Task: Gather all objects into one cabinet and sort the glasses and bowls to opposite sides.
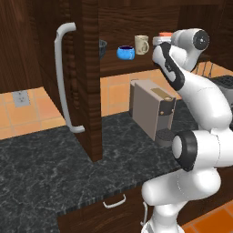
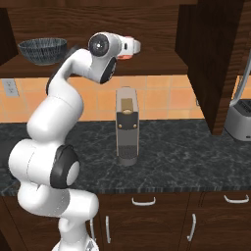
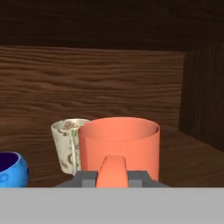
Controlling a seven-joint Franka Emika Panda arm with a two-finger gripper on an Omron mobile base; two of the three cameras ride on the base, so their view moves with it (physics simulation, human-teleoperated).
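Note:
In the hand view the orange-red cup (image 3: 119, 146) is held up right in front of the hand above the cabinet shelf (image 3: 188, 157). My gripper (image 3: 113, 178) is shut on the cup's handle, a finger tight on each side. The beige cup (image 3: 65, 146) stands just behind it to the left, and the small blue bowl (image 3: 11, 168) further left. From the left base view, the blue bowl (image 1: 125, 53) and beige cup (image 1: 141, 44) sit on the open cabinet's shelf, with my gripper (image 1: 160, 41) beside them. The dark striped bowl (image 2: 42, 50) rests at the shelf's far left.
The cabinet's open door (image 1: 86, 77) with its long silver handle (image 1: 61, 82) juts out over the counter on the left; the other door (image 2: 215, 63) hangs open on the right. A coffee machine (image 2: 127, 125) stands on the dark counter under the shelf, a toaster (image 2: 240, 120) further right.

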